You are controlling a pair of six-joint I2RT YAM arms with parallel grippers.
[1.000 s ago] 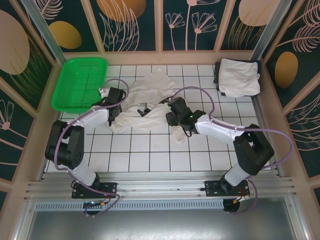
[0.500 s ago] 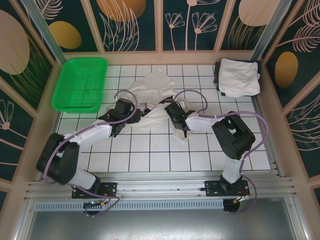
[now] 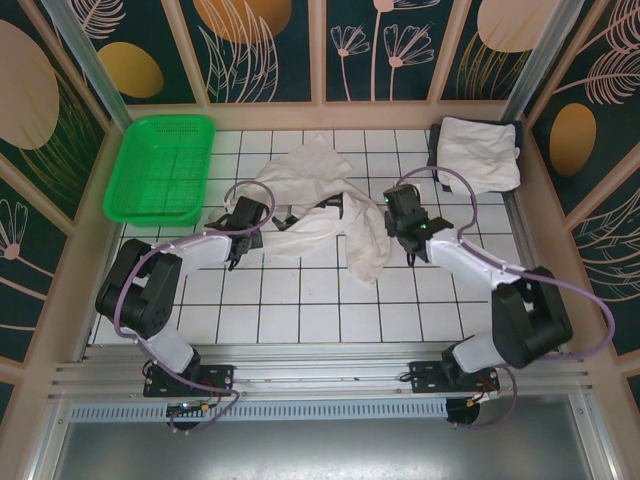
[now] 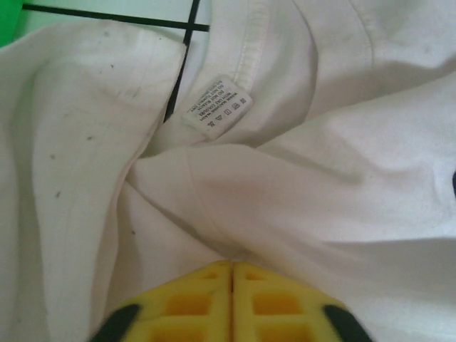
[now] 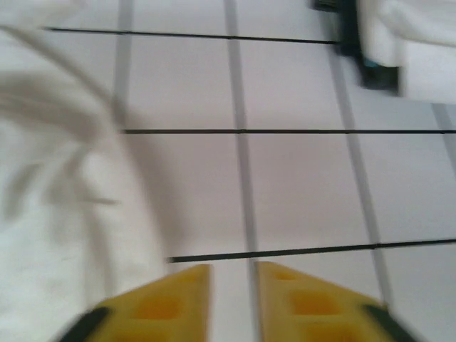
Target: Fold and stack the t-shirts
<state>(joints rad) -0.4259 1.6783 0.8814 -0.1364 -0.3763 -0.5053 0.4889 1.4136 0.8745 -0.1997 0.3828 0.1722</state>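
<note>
A crumpled off-white t-shirt (image 3: pixel 318 195) lies across the middle tiles, one flap trailing toward the front (image 3: pixel 367 250). My left gripper (image 3: pixel 258 216) is at its left edge. In the left wrist view the yellow jaws (image 4: pixel 231 265) are pressed together, with cloth folds converging at their tips below the collar label (image 4: pixel 217 114). My right gripper (image 3: pixel 400 202) hovers just right of the shirt. Its fingers (image 5: pixel 234 269) stand slightly apart over bare tile, with the cloth (image 5: pixel 50 214) to their left. A folded t-shirt (image 3: pixel 478 155) rests at the back right corner.
A green mesh basket (image 3: pixel 160 165) sits at the back left, close to the left arm. Tall walls enclose three sides of the tiled table (image 3: pixel 300 310). The folded t-shirt rests on a dark mat (image 5: pixel 353 43).
My left gripper has moved right onto the shirt's edge and closed there. The right gripper has come off the cloth, swung right toward the back and drawn its fingers closer together. The shirt's front flap has shifted.
</note>
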